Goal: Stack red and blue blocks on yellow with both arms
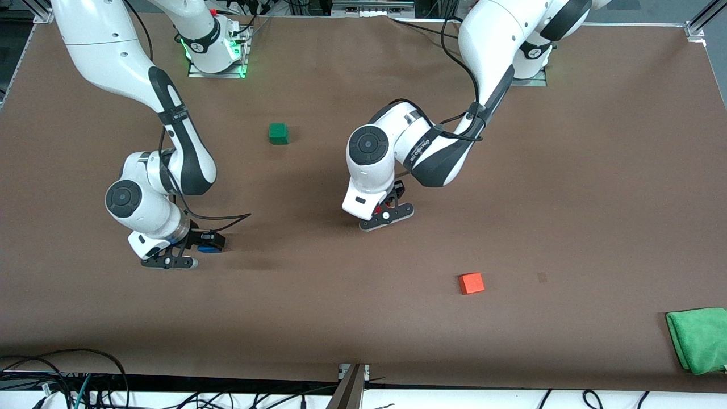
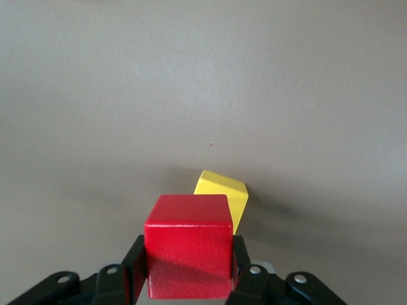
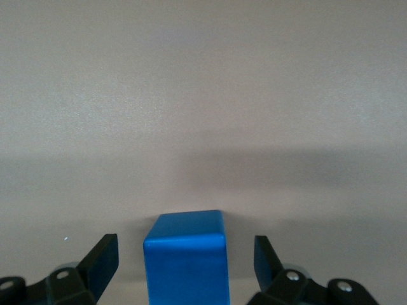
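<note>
Green cloth (image 1: 700, 339) sits at the lower right edge of the front view, with the orange cube (image 1: 472, 283) up and toward centre from it. Mid-frame, the left gripper (image 1: 386, 217) pinches the red block (image 2: 189, 245) above the table (image 1: 596, 187); the yellow cube (image 2: 224, 194) rests just past it. Toward the picture's lower left, the right gripper (image 1: 180, 257) has jaws spread around the blue block (image 3: 186, 256) (gaps show on both sides). Toward the upper middle lies a green cube (image 1: 278, 133).

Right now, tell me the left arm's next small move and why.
Probably shift the left gripper until the red block it clamps sits squarely over the yellow block, then lower. In the left wrist view, yellow lies offset from red, and uncovered.
</note>
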Action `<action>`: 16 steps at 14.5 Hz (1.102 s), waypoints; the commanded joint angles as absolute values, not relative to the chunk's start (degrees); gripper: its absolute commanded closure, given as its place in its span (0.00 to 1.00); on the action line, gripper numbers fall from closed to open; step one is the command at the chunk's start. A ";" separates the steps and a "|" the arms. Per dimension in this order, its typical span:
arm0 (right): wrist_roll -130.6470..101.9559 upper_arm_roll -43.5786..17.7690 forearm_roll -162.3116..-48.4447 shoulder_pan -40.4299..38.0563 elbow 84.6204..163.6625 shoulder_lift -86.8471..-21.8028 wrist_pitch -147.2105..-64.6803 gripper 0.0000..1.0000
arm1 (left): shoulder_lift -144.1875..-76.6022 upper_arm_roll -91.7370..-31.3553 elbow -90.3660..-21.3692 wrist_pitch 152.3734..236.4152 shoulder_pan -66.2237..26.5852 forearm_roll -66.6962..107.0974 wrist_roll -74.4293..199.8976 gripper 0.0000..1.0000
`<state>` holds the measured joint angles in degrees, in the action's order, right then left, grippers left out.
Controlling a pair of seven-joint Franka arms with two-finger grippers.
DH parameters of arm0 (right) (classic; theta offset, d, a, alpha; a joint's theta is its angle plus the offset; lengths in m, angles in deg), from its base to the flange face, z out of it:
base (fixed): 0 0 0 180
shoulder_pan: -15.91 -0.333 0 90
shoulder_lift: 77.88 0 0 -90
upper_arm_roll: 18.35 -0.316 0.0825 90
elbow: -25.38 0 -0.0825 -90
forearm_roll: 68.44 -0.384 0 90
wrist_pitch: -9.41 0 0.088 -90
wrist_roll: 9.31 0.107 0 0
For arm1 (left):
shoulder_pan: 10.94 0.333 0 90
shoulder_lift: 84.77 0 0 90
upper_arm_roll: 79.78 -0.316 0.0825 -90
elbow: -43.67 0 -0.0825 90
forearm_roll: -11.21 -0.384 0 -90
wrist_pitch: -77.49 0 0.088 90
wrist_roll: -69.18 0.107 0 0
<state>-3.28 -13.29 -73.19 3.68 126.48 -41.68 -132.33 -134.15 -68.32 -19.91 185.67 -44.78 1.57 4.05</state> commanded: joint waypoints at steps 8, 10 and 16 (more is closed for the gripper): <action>-3.95 -13.26 -74.07 3.52 128.39 -42.45 -134.38 0.94 | -134.43 -68.88 -19.96 185.16 -46.19 -0.22 2.47 1.00; -4.13 -13.17 -73.98 3.52 126.82 -44.38 -128.87 1.00 | -134.69 -68.97 -20.05 185.34 -46.01 -0.13 2.74 1.00; -4.74 -11.77 -73.46 4.22 119.97 -54.83 -105.41 1.00 | -136.80 -69.15 -19.96 188.14 -46.63 -0.22 1.95 1.00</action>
<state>-3.47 -12.46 -73.19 3.80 120.69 -50.57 -111.85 -136.35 -69.13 -20.39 186.94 -46.17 1.56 2.94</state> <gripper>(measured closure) 0.445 0.445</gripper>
